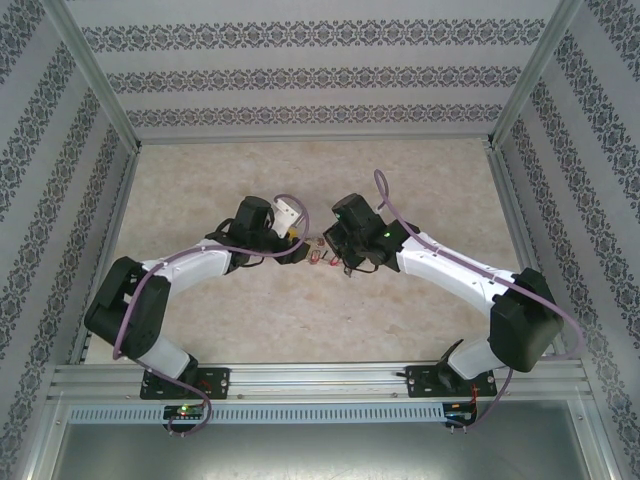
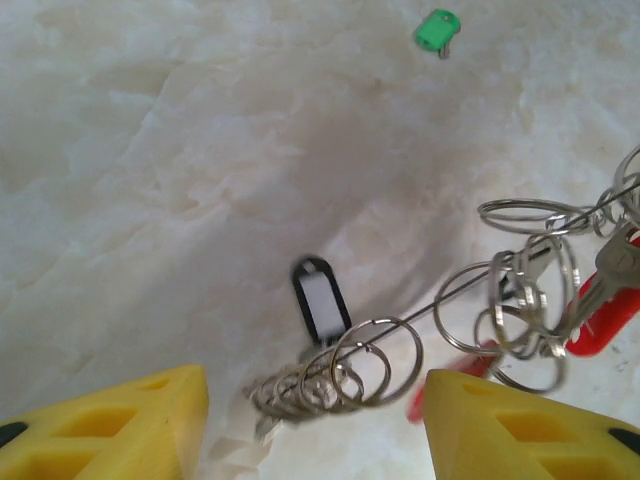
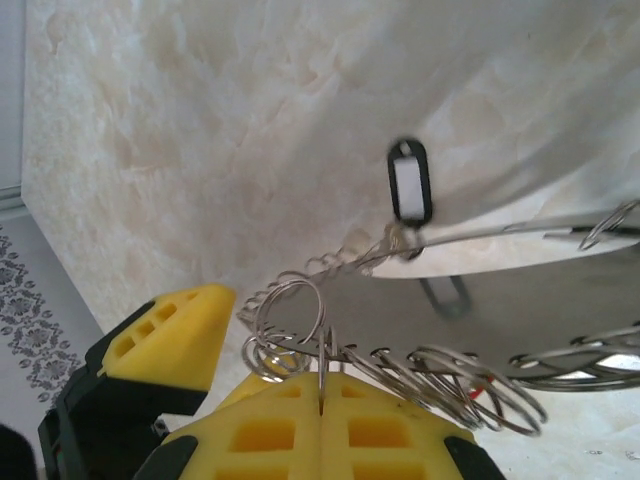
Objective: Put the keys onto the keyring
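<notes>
Right gripper pinches keyring over marbled tabletop

Its yellow ribbed fingertips press together on the thin silvery wire at mid-table. The left gripper stands spread, flanking the loop's small rings. The left wrist view adds glossy red keys among the rings and a distant green tag. Both wrist views show an oblong black tag.
</notes>
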